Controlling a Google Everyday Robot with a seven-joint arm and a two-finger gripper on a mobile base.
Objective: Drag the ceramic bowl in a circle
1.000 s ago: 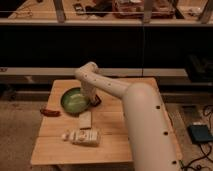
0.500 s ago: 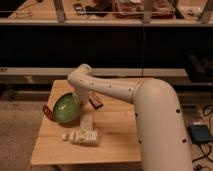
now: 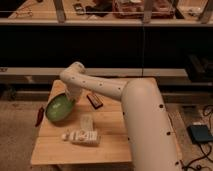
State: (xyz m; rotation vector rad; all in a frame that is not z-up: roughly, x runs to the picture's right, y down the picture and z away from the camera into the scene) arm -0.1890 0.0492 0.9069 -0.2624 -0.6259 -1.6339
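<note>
The ceramic bowl (image 3: 59, 108), green and glossy, sits at the left side of the wooden table (image 3: 55, 150), reaching its left edge and looking slightly tilted. My gripper (image 3: 73, 99) comes down from the white arm's bend (image 3: 75, 75) onto the bowl's right rim and is shut on it. The wrist hides the fingers and that part of the rim.
A dark flat rectangular object (image 3: 95, 101) lies just right of the bowl. A small pale box (image 3: 87, 121) and a white bottle on its side (image 3: 80, 136) sit in front of it. A red item (image 3: 40, 115) lies by the table's left edge. My arm covers the table's right side.
The bowl has slid left and toward the front with the gripper on its rim, from near the table's middle to its left edge. The arm swung left with it.
</note>
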